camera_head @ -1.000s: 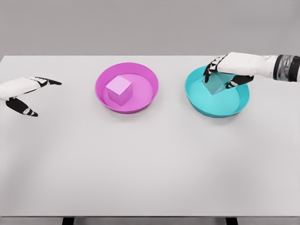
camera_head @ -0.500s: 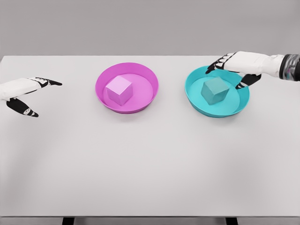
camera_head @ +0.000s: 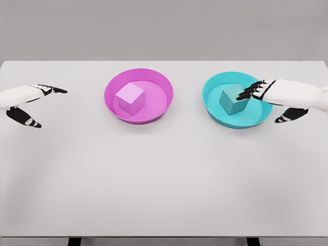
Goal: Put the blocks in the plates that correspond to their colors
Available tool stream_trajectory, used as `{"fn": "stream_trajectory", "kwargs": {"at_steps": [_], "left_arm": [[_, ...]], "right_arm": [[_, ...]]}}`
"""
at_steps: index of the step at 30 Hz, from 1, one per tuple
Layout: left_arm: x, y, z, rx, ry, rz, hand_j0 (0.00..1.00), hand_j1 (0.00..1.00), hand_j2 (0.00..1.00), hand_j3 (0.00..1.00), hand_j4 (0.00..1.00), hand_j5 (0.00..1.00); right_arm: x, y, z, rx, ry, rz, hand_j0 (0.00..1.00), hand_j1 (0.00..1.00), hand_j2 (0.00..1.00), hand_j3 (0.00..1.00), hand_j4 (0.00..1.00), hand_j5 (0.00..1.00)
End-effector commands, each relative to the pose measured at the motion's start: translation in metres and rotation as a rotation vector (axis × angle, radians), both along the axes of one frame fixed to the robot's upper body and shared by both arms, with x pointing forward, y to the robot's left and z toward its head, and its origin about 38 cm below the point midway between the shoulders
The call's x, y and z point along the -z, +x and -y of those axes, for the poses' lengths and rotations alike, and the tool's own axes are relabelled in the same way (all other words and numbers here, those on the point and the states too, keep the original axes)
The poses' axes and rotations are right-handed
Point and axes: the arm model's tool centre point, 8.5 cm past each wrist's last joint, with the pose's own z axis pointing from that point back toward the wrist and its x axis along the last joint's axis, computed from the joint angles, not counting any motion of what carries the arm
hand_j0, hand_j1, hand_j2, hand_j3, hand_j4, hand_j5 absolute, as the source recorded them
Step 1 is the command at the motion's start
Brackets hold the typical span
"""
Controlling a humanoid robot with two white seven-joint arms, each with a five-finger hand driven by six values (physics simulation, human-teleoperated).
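From the head view, you are looking down on a white table [camera_head: 164, 179] with two shallow plates set side by side toward its far half. The pink plate [camera_head: 160, 109] sits left of centre, and the pink block [camera_head: 129, 98] rests inside it, roughly in the middle and slightly toward the left wall. The teal plate [camera_head: 212, 110] sits to the right, well apart from the pink one, and the teal block [camera_head: 233, 100] stands flat on its floor near the centre.

Your right hand [camera_head: 279, 97] comes in from the right edge and hangs over the teal plate's right rim. Its fingers [camera_head: 251, 92] are spread and hold nothing; the dark fingertips reach toward the teal block's right side (whether they touch it or stop just short, you cannot tell from this angle). The thumb points down and away, outside the plate over the table.

Your left hand [camera_head: 23, 102] shows at the far left edge, well apart from both plates. Its fingers are apart and relaxed, with nothing between them, the upper ones pointing right toward the pink plate.
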Motion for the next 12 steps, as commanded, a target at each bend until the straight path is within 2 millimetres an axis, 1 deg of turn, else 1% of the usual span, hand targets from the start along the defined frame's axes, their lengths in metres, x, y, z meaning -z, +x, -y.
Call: {"fn": "stream_trajectory", "kwargs": {"at_steps": [1, 2, 3, 12], "left_arm": [[-0.001, 0.000, -0.001, -0.004, -0.006, 0.001, 1.00, 1.00, 1.00, 1.00, 1.00, 1.00], [-0.001, 0.000, -0.001, -0.004, -0.006, 0.001, 1.00, 1.00, 1.00, 1.00, 1.00, 1.00], [-0.001, 0.000, -0.001, -0.005, -0.005, 0.001, 1.00, 1.00, 1.00, 1.00, 1.00, 1.00], [-0.001, 0.000, -0.001, -0.005, -0.005, 0.001, 1.00, 1.00, 1.00, 1.00, 1.00, 1.00]], "right_arm": [[-0.006, -0.009, 0.007, 0.005, 0.001, 0.006, 1.00, 1.00, 1.00, 1.00, 1.00, 1.00], [-0.008, -0.016, 0.011, 0.005, -0.004, 0.002, 1.00, 1.00, 1.00, 1.00, 1.00, 1.00], [-0.003, -0.023, 0.011, -0.002, -0.007, -0.013, 1.00, 1.00, 1.00, 1.00, 1.00, 1.00], [0.001, -0.025, 0.012, -0.001, -0.009, -0.026, 1.00, 1.00, 1.00, 1.00, 1.00, 1.00]]}}
